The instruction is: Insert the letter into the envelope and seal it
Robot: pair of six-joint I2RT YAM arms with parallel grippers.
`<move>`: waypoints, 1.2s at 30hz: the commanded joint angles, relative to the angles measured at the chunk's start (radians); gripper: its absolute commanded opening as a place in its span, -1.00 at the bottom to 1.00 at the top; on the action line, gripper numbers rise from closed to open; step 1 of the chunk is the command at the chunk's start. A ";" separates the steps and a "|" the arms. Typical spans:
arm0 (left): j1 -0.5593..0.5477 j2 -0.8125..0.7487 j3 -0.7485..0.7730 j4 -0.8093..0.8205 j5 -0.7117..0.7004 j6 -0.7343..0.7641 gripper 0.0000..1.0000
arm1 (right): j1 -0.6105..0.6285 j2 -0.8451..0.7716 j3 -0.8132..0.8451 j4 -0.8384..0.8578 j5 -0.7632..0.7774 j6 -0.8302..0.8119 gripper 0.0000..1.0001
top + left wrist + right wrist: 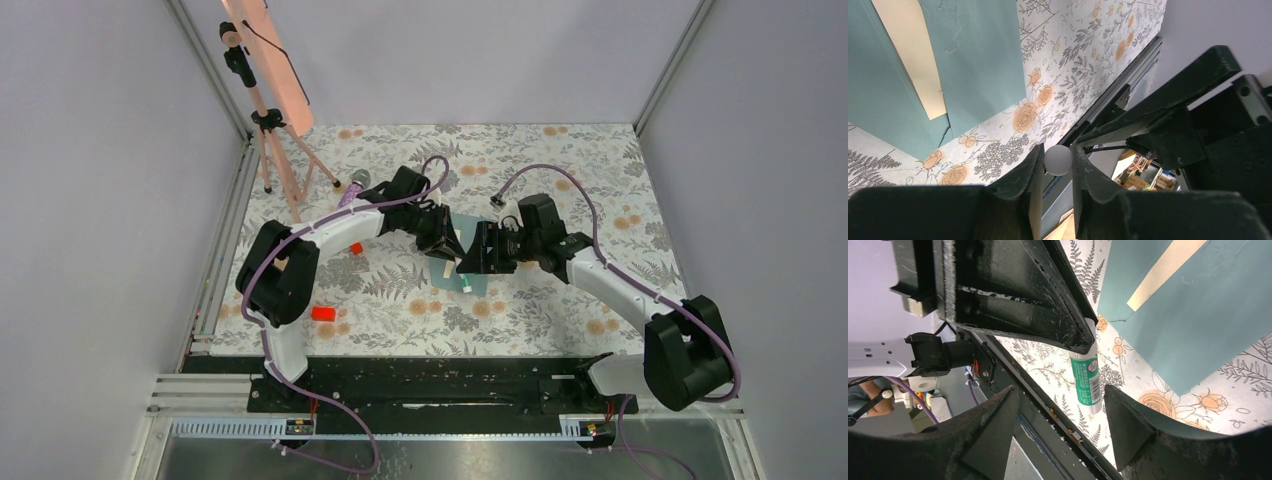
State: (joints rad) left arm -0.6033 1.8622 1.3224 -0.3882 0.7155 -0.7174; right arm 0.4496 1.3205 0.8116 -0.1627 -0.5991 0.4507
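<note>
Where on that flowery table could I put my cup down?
Barest: the far right corner of the floral mat, beyond the right arm, and the near strip between the two arm bases. Crowded: the middle, where the left arm meets it over the envelope, and the left, with tripod legs and red blocks.

envelope [978, 60]: teal, lying flat; letter [908, 55]: tan strip showing between its panels
</note>
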 commanded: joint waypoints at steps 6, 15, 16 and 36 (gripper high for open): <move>0.006 -0.043 0.035 0.069 0.051 -0.041 -1.00 | -0.003 0.060 -0.028 0.152 -0.082 0.086 0.33; 0.014 -0.056 0.025 0.083 0.046 -0.055 -1.00 | -0.002 0.115 -0.032 0.231 -0.135 0.124 -0.14; 0.016 -0.058 0.022 0.091 0.048 -0.062 -1.00 | -0.002 0.119 -0.034 0.232 -0.140 0.124 -0.14; 0.025 -0.075 0.022 0.112 0.058 -0.082 -1.00 | -0.001 0.135 -0.049 0.236 -0.137 0.118 -0.36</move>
State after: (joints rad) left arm -0.5846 1.8408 1.3224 -0.3210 0.7452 -0.7883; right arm 0.4438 1.4448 0.7574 0.0360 -0.7193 0.5671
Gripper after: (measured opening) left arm 0.209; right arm 0.399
